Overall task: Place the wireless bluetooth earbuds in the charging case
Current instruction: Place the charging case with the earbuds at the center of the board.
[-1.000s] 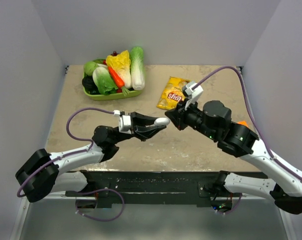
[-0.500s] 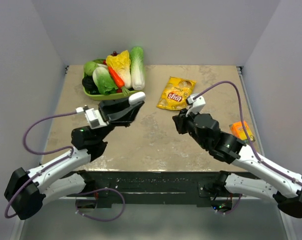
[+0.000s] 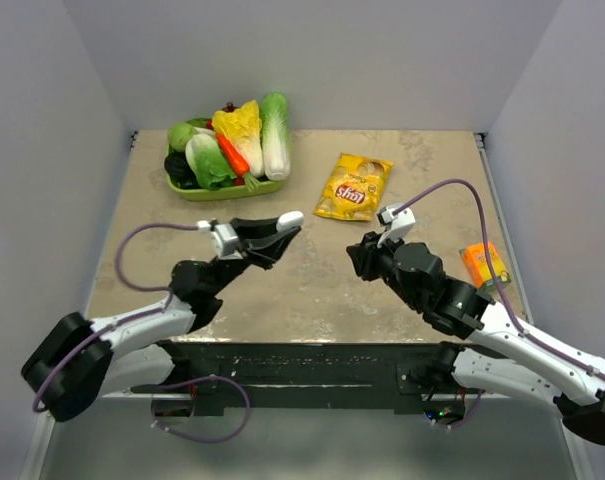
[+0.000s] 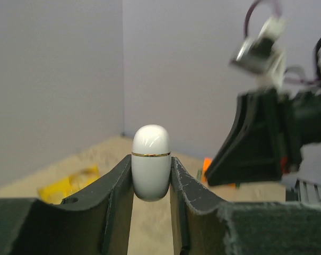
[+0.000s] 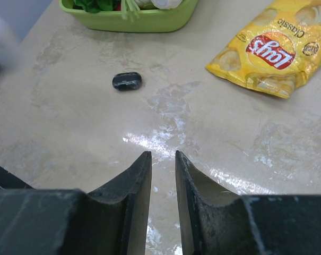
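beige tabletop, left pincer clamping charging case, right pincer barely apart

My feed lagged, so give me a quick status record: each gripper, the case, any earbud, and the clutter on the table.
left gripper: shut on the white case, held up off the table
case lid: closed
right gripper: narrowly open, empty, over bare table
small dark object: loose on the table, near the green tray
clutter: chip bag, orange packet
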`<state>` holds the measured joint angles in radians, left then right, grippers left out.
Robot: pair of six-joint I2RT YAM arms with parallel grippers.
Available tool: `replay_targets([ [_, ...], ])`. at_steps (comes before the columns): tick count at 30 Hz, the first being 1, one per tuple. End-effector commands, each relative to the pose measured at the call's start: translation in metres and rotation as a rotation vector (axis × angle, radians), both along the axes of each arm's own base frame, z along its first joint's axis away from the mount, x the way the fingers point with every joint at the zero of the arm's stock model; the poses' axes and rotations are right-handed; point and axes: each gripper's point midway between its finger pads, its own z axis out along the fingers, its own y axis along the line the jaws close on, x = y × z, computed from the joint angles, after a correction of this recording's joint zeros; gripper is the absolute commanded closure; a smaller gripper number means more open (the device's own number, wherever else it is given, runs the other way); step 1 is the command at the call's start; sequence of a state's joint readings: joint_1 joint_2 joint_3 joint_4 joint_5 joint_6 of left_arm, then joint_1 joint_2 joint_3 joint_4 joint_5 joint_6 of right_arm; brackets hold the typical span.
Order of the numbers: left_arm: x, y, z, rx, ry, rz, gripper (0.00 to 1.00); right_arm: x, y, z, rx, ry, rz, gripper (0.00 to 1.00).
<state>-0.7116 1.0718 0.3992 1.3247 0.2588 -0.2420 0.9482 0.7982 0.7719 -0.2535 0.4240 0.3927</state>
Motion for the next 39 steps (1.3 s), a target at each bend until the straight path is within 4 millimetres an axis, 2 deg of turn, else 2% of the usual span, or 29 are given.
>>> replay_targets([
  [1,-0.021,0.022,0.019,-0.185,-0.178,-0.004,1.0,0.0,0.001,-0.001,0.032,-0.011,-0.002,0.69],
  [2,-0.014,0.014,0.002,-0.158,-0.148,-0.009,1.0,0.0,0.001,-0.003,0.028,-0.009,-0.004,0.68],
  [4,-0.01,0.008,-0.003,-0.146,-0.156,-0.015,1.0,0.0,-0.001,-0.01,0.013,-0.002,-0.013,0.66],
  [5,-0.002,0.001,-0.015,-0.117,-0.13,-0.014,1.0,0.0,-0.003,-0.012,0.009,0.004,-0.015,0.65],
  [10,0.028,-0.015,-0.045,-0.063,-0.059,0.027,1.0,0.0,-0.012,-0.018,-0.008,0.01,-0.047,0.59],
  [11,0.037,-0.021,-0.06,-0.034,-0.026,0.034,1.0,0.0,-0.013,-0.018,-0.01,0.011,-0.055,0.59],
  [12,0.042,-0.024,-0.066,-0.023,-0.015,0.043,1.0,0.0,-0.014,-0.019,-0.007,0.013,-0.058,0.57],
  [13,0.051,-0.024,-0.069,-0.03,0.0,0.068,1.0,0.0,-0.014,-0.019,-0.003,0.017,-0.063,0.57],
  [14,0.061,-0.028,-0.083,-0.012,0.037,0.08,1.0,0.0,-0.015,-0.021,-0.008,0.023,-0.065,0.56],
  [16,0.077,-0.029,-0.088,-0.029,0.071,0.114,1.0,-0.001,-0.015,-0.024,-0.009,0.036,-0.067,0.55],
  [17,0.086,-0.032,-0.103,-0.013,0.105,0.131,1.0,-0.001,-0.014,-0.024,-0.007,0.037,-0.068,0.54],
  [19,0.101,-0.031,-0.111,-0.03,0.145,0.166,1.0,-0.002,-0.014,-0.026,-0.009,0.049,-0.068,0.53],
  [20,0.107,-0.032,-0.125,-0.02,0.18,0.175,1.0,-0.002,-0.014,-0.027,-0.011,0.052,-0.069,0.52],
  [25,0.119,-0.032,-0.152,-0.004,0.253,0.205,1.0,-0.003,-0.014,-0.022,-0.004,0.048,-0.062,0.49],
  [28,0.119,-0.032,-0.167,0.021,0.282,0.201,0.86,-0.003,-0.014,-0.021,-0.008,0.045,-0.059,0.48],
  [29,0.119,-0.033,-0.17,0.026,0.286,0.2,0.77,-0.003,-0.014,-0.021,-0.01,0.045,-0.06,0.47],
  [31,0.118,-0.032,-0.176,0.037,0.298,0.199,0.69,-0.003,-0.014,-0.023,-0.014,0.047,-0.062,0.46],
  [32,0.117,-0.032,-0.177,0.04,0.3,0.198,0.6,-0.002,-0.014,-0.022,-0.014,0.045,-0.063,0.46],
  [34,0.115,-0.032,-0.181,0.053,0.305,0.192,0.51,-0.003,-0.014,-0.022,-0.012,0.048,-0.062,0.45],
  [35,0.114,-0.031,-0.181,0.054,0.307,0.193,0.43,-0.003,-0.015,-0.023,-0.011,0.049,-0.064,0.45],
  [39,0.108,-0.023,-0.182,0.053,0.323,0.205,0.26,-0.004,-0.016,-0.021,-0.006,0.046,-0.066,0.44],
])
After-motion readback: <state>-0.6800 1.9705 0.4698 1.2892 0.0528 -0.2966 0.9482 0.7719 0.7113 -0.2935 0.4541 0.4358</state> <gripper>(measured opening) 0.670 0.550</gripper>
